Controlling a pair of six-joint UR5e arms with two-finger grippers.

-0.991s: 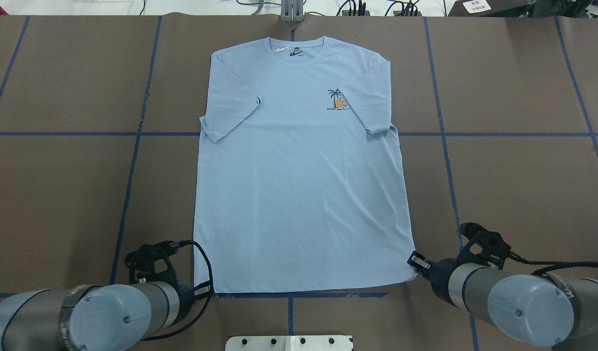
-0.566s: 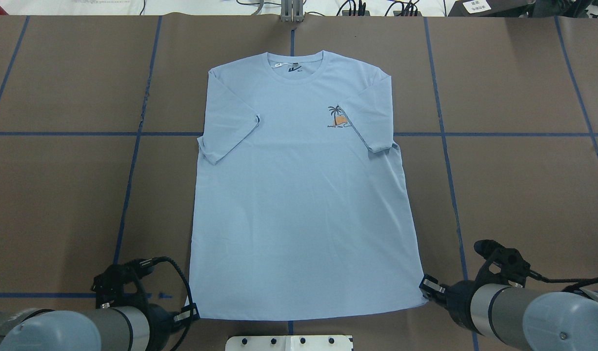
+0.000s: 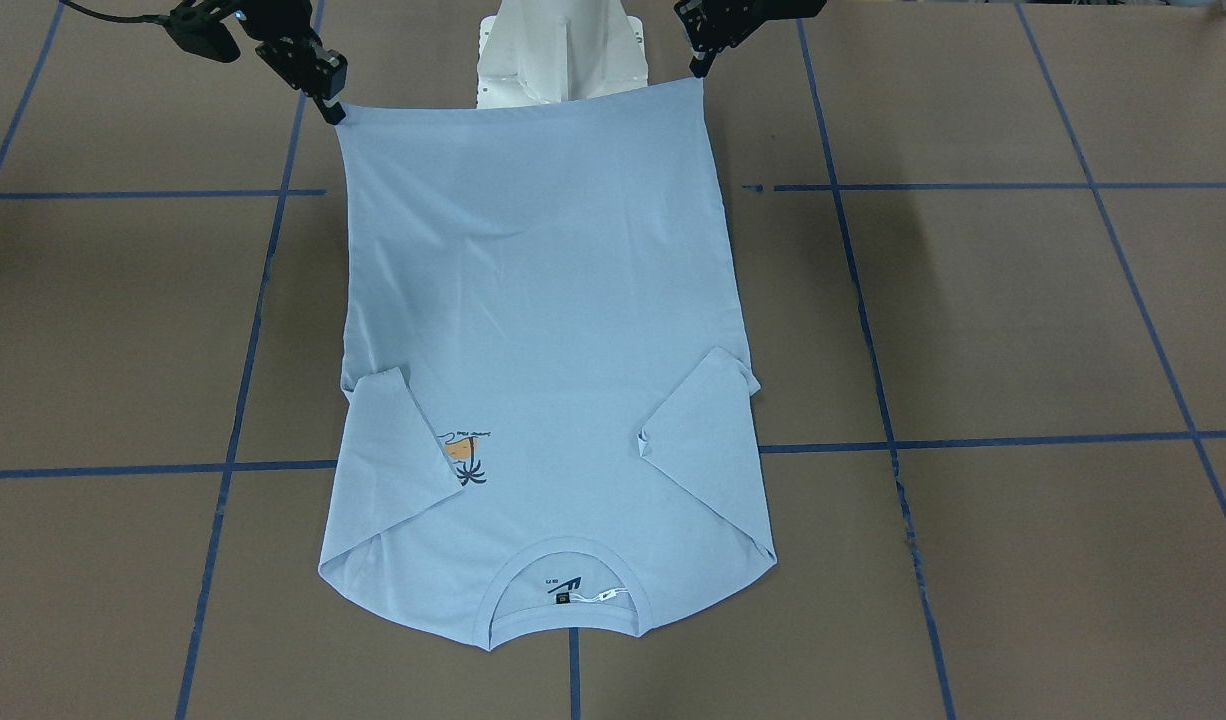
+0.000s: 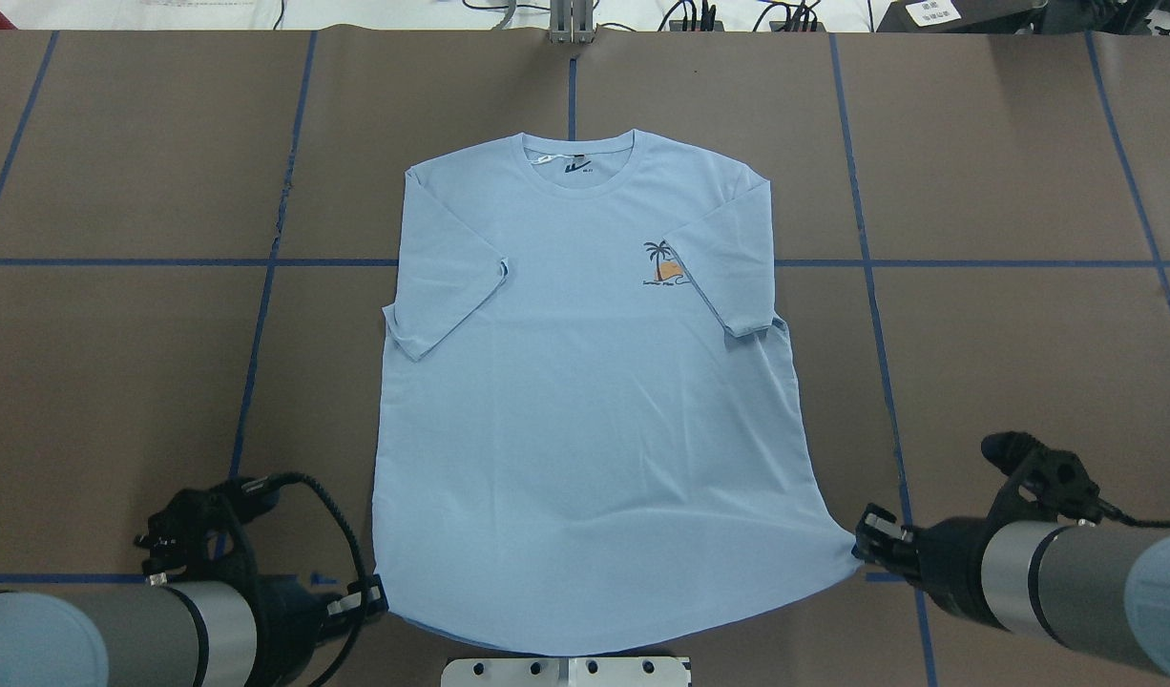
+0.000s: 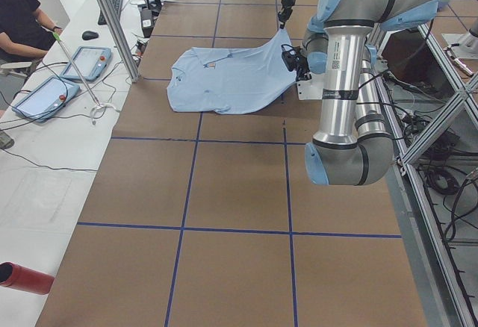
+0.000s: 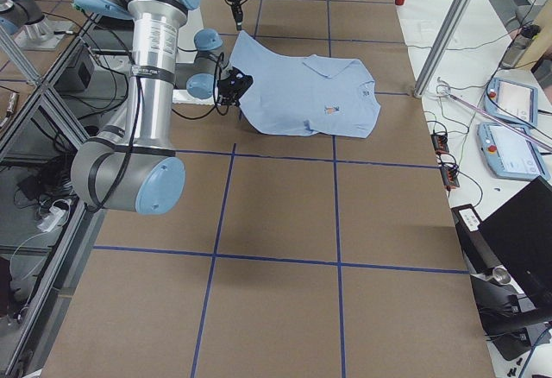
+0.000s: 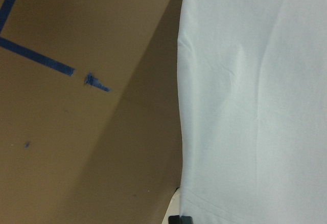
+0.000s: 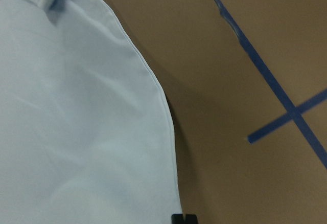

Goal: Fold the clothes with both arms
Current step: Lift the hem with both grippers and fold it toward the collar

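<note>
The light blue T-shirt (image 4: 585, 410) lies face up on the brown table, collar far from me and both sleeves folded inward. Its palm print (image 4: 663, 264) is on the chest, and a dark label (image 4: 575, 168) sits inside the collar. My left gripper (image 4: 375, 596) is shut on the near left hem corner. My right gripper (image 4: 862, 546) is shut on the near right hem corner. In the front-facing view the shirt (image 3: 543, 330) hangs stretched between the left gripper (image 3: 698, 70) and the right gripper (image 3: 331, 108), its hem raised off the table. Both wrist views show shirt edge (image 7: 255, 106) (image 8: 76, 132).
The white pedestal base (image 4: 566, 671) sits just behind the hem. Blue tape lines (image 4: 261, 315) grid the brown table. A metal post (image 4: 571, 19) stands at the far edge. Tablets (image 5: 45, 95) and a seated person (image 5: 19, 13) are beyond the far side.
Both grippers have drawn back toward the base with the hem corners, and the whole shirt has slid toward me. The right gripper has also moved outward to the right.
</note>
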